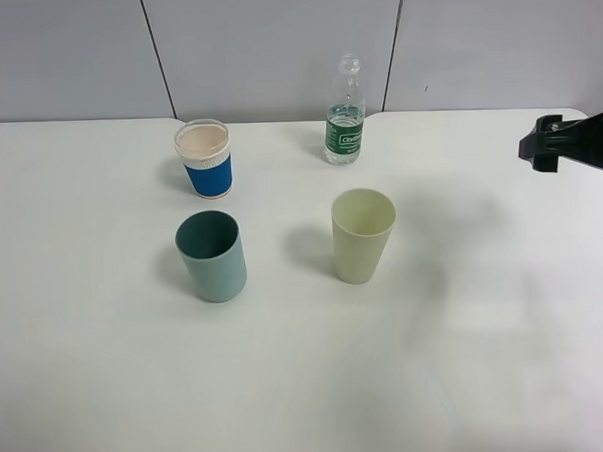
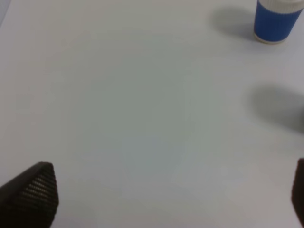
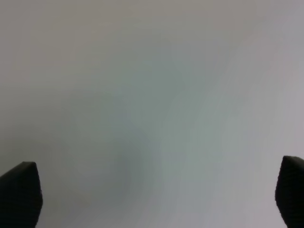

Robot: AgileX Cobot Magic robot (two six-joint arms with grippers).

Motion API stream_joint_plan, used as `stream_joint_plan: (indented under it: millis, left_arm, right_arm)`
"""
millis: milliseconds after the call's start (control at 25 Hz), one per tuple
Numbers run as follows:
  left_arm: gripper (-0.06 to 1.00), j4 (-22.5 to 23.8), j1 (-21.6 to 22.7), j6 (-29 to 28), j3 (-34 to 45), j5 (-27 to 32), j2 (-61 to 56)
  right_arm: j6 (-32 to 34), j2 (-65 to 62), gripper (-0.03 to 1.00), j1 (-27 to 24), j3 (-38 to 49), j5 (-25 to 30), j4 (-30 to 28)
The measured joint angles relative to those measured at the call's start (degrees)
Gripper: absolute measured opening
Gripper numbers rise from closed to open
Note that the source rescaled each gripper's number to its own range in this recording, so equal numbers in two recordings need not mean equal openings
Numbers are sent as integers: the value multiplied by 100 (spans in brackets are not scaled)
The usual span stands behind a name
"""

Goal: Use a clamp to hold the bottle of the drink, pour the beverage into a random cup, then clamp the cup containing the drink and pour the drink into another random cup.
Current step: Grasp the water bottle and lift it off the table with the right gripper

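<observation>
Task unstarted: I am holding my left gripper [image 2: 166, 194] and right gripper [image 3: 156, 194] spread wide and empty, the bottle [image 1: 344, 119] standing ungrasped at the back of the table [image 1: 487, 358], both pours, into blue-banded cup [image 1: 205, 160] then teal cup [image 1: 212, 256], remaining.

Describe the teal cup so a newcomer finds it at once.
On the white table, look at the two cups on the left. The teal cup is the nearer one, in front of the blue-banded cup and left of the pale yellow-green cup. It alone is plain teal with a darker inside.
</observation>
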Motion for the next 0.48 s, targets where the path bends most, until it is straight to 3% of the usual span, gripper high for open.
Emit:
stream_joint_plan:
  millis: [480]
  left_arm:
    - [100,0,0,0,0,0,0]
  right_arm:
    - [0,1540,97,0,-6,-1953,-564]
